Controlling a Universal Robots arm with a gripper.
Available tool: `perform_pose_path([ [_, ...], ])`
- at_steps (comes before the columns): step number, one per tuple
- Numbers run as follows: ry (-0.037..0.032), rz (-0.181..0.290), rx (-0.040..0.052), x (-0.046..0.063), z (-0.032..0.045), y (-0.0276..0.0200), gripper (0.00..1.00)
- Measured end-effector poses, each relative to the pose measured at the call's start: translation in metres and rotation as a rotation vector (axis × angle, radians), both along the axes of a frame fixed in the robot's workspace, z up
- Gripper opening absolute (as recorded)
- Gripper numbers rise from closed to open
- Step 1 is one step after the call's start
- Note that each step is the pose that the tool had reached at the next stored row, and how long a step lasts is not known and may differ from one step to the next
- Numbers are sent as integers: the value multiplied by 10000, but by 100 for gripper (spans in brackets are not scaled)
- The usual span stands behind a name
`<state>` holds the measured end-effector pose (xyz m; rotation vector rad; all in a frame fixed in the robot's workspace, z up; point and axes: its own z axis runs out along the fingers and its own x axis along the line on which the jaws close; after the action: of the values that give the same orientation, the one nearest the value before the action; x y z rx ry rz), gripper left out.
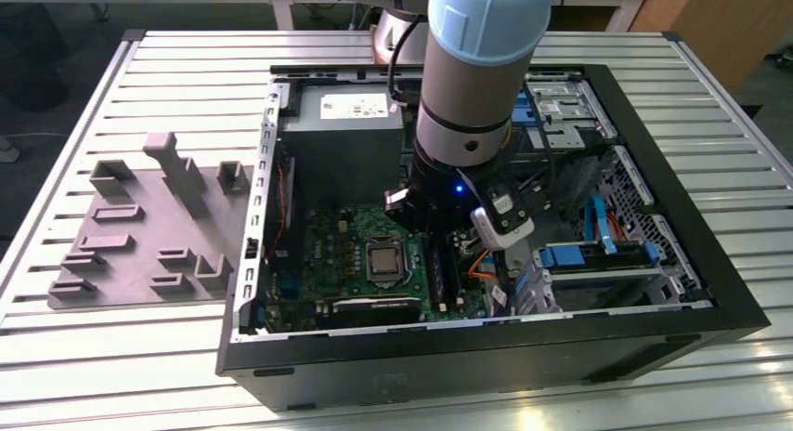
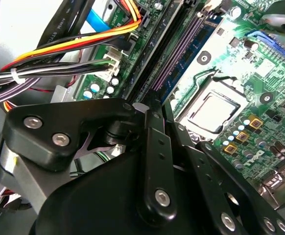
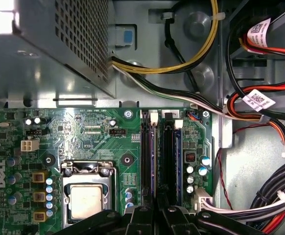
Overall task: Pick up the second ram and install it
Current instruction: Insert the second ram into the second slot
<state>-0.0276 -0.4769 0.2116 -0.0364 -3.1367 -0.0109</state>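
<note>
Arm (image 1: 477,87) posture is near vertical in the exterior view: the pale blue and silver wrist segments drop straight down into the open computer case (image 1: 694,264), which lies on its side on a slatted metal desk (image 1: 162,69). The gripper (image 1: 436,228) at the arm's lower end hangs low over the green motherboard (image 1: 334,254), just to the exterior view's right of the processor socket (image 1: 386,261) and over the long black memory slots (image 3: 154,156). In the first wrist view the black linkages of the gripper (image 3: 154,215) sit at the near end of those slots, and in the second wrist view the gripper (image 2: 154,117) has its dark metal links drawn close together around a thin upright edge that lines up with the slot rows. The second ram (image 3: 178,156) appears as a blue-green strip standing on edge in the slot bank beside the small capacitors (image 3: 196,171); whether the jaws are clamped on it or merely pressed against its top I cannot tell, since the tips are hidden by the linkage. A grey power supply box (image 1: 341,134) fills the far end of the case, bundled cables (image 3: 270,98) run along the side, and a grey moulded parts tray (image 1: 149,227) rests on the desk at the exterior view's left.
</note>
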Motion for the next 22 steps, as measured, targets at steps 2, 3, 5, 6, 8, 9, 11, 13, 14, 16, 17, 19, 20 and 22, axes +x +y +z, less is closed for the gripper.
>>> perform_pose_path([
  [2,-2,0,9,0,5,1,14],
  [3,-2,0,10,0,6,1,14],
  [5,0,0,4,0,9,0,14],
  [6,1,0,3,0,10,0,14],
  [8,0,-1,6,0,11,0,14],
  [9,0,-1,10,0,11,0,14],
  [11,0,-1,11,0,11,0,14],
  [13,1,-4,12,3,11,0,14],
  [14,1,-8,11,6,12,-1,14],
  [16,1,-21,11,9,12,-1,14],
  [17,1,-24,12,10,12,-1,14],
  [19,1,-24,10,10,11,-1,14],
  [20,1,-24,10,10,10,-1,14],
  [22,2,-24,8,10,6,-2,14],
])
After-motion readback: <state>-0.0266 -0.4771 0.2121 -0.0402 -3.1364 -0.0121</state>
